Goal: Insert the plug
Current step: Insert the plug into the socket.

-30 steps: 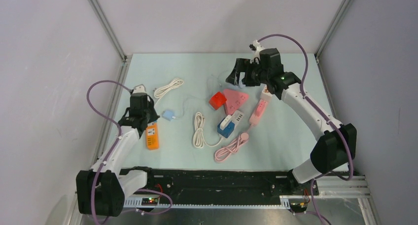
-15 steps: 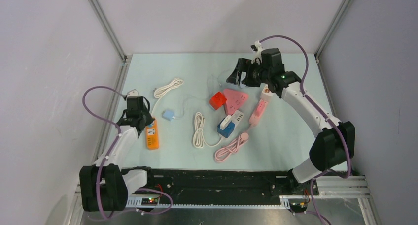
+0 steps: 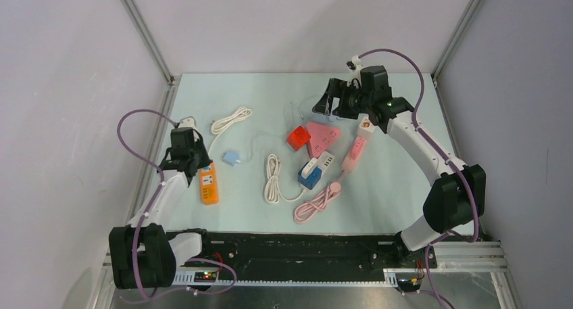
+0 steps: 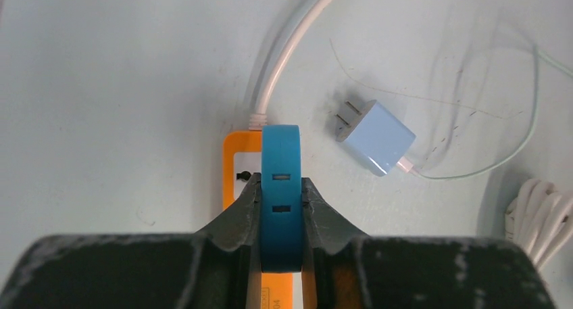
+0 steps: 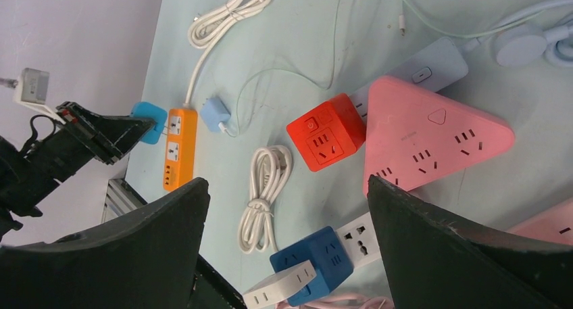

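The left fingers [image 4: 240,214], dark and matte, are clamped on the flat sides of a glossy blue plastic plug with rounded edges [image 4: 281,153]. It hangs at the cable end of a slim orange plastic power strip [image 4: 236,161], over its first socket; whether the prongs are in cannot be told. A pale blue boxy charger [image 4: 378,136] lies just beside it on the scuffed pale green desk [image 3: 270,92]. The right fingers [image 5: 155,241] stand wide apart, empty, above a smooth pink triangular power strip [image 5: 432,140].
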Robot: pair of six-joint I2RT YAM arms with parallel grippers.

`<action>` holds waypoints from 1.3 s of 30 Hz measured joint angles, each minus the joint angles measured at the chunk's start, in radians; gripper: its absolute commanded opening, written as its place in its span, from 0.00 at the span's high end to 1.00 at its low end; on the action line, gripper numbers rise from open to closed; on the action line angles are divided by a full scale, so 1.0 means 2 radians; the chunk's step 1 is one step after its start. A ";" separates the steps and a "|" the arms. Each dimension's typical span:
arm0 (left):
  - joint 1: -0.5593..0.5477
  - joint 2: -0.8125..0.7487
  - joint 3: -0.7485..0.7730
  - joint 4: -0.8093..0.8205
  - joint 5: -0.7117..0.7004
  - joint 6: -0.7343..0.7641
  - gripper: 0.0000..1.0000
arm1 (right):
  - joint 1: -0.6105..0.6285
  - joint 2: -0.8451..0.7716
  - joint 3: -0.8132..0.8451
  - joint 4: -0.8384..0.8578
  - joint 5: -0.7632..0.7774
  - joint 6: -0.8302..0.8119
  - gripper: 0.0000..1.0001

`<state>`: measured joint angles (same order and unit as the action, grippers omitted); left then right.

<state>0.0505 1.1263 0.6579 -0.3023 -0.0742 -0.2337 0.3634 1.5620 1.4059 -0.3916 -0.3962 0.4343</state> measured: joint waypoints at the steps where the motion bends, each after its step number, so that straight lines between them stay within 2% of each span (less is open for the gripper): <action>1: 0.000 -0.006 0.001 0.001 0.002 0.004 1.00 | -0.001 0.000 0.000 0.000 -0.001 0.000 0.10; 39: 0.004 0.063 0.019 0.024 0.013 0.012 1.00 | -0.021 0.011 0.000 -0.003 -0.009 0.000 0.11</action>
<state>0.0589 1.2526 0.6949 -0.2546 -0.0490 -0.2096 0.3210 1.5833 1.4059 -0.3985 -0.4145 0.4351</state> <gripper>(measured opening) 0.211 0.893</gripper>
